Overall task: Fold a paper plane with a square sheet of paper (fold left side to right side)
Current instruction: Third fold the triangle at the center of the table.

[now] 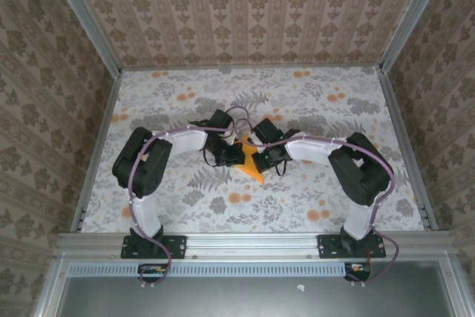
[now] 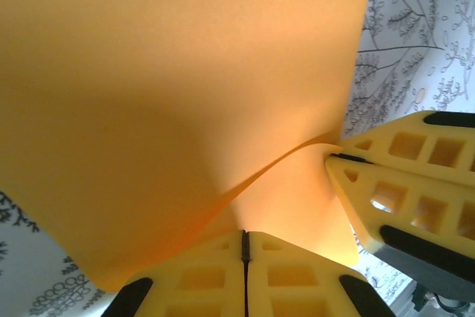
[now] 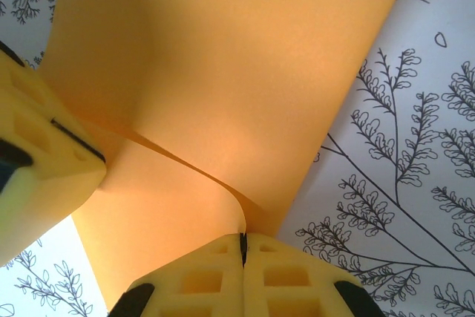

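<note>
You have both hands on the paper at the centre of the desk (image 1: 185, 102). From above, the square sheet of paper (image 1: 252, 168) shows as a bright orange pointed shape, its tip toward about 6 o'clock, lying on the flower-print cloth (image 1: 326, 109). Your left hand (image 2: 243, 235) reaches it from 9 o'clock and your right hand (image 3: 243, 237) from 3 o'clock, the two very near each other over the sheet.

In the left wrist view, the left hand's yellow fingers (image 2: 200, 276) sit pressed together at 6 o'clock, with a paper edge running into the seam between them, so that hand is clamped on the sheet. The right hand appears at 3 o'clock in that view, likewise closed on the same raised edge. The right wrist view mirrors this, with its own fingers together at 6 o'clock and the left hand at 9 o'clock.

Between the two grips the edge rises in a soft curved ridge above the paper layer beneath. This two-point hold likely lets you swing the lifted layer over as one flap, left side toward right. Which edge of the shape is lifted cannot be told. The paper looks thin, so uneven travel could buckle the ridge or skew the crease.
</note>
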`<state>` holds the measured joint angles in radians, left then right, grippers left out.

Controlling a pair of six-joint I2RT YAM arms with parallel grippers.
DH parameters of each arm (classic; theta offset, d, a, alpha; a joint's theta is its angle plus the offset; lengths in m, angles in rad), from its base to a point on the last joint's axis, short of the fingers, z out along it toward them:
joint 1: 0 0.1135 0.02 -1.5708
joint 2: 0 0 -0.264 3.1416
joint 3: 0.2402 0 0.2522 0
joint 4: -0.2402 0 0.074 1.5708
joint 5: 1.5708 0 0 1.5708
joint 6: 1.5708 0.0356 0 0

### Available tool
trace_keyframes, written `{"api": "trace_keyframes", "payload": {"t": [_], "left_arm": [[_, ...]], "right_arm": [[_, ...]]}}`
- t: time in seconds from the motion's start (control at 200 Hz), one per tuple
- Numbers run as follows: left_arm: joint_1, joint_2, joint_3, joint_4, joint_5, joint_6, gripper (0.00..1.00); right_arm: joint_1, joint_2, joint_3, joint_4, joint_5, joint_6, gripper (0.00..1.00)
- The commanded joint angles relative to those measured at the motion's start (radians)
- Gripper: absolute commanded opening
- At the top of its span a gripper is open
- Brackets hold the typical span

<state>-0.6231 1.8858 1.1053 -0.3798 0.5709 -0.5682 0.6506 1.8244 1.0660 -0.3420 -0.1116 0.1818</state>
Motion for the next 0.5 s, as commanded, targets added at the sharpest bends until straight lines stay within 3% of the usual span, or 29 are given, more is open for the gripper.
{"api": "trace_keyframes", "payload": {"t": [0.0,0.355,0.495], "left_arm": [[0.0,0.032,-0.024,-0.004,-0.04,0.016,0.07],[0.003,0.082,-0.034,-0.016,-0.091,0.033,0.06],[0.003,0.08,-0.054,-0.02,-0.108,0.033,0.05]], "right_arm": [[0.007,0.038,-0.001,-0.084,0.012,-0.016,0.0],[-0.012,0.003,0.03,-0.078,-0.013,0.028,0.0],[-0.065,-0.056,0.045,-0.083,-0.037,0.078,0.17]]}}
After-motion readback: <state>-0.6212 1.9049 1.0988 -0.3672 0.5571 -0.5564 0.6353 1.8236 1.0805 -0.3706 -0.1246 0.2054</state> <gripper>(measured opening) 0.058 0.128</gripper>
